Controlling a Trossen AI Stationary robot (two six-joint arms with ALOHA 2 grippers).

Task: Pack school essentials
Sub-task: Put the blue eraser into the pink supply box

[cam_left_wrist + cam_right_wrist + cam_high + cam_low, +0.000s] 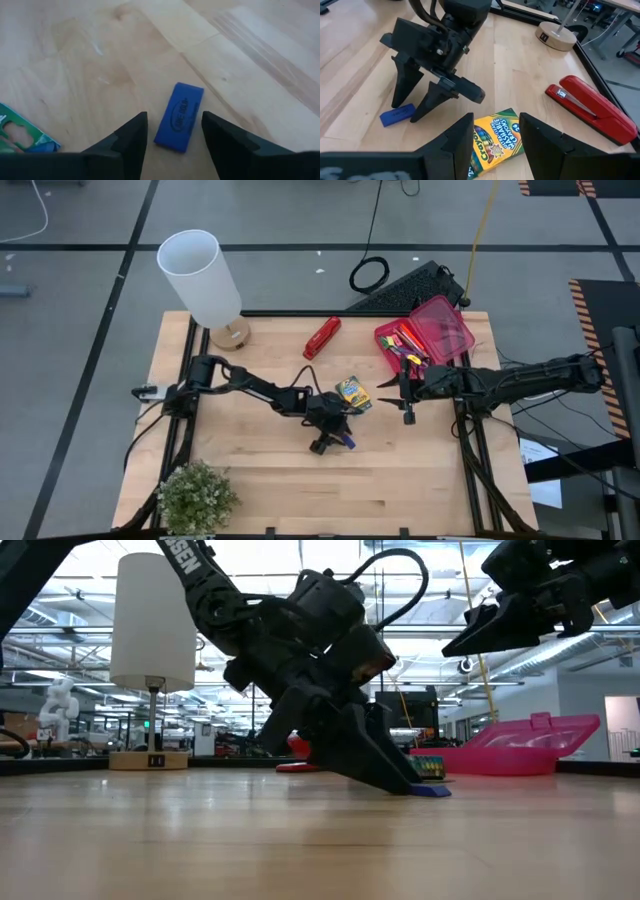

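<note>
A small blue eraser (179,117) lies flat on the wooden table, just right of its middle. My left gripper (173,116) stands open over it, fingers pointing down and tips low at the tabletop (395,780). One finger stands on each side of the eraser, with a gap showing on both sides. A green-yellow crayon box (495,140) lies flat a little farther back (352,392). My right gripper (496,119) hangs open well above the table (500,625), beside the crayon box on its right (405,395), and holds nothing.
A pink plastic box (425,335) with its lid open holds stationery at the far right. A red stapler (322,337) lies at the far middle and a white lamp (205,280) at the far left. A potted plant (195,498) stands near left, a keyboard (400,288) beyond the far edge.
</note>
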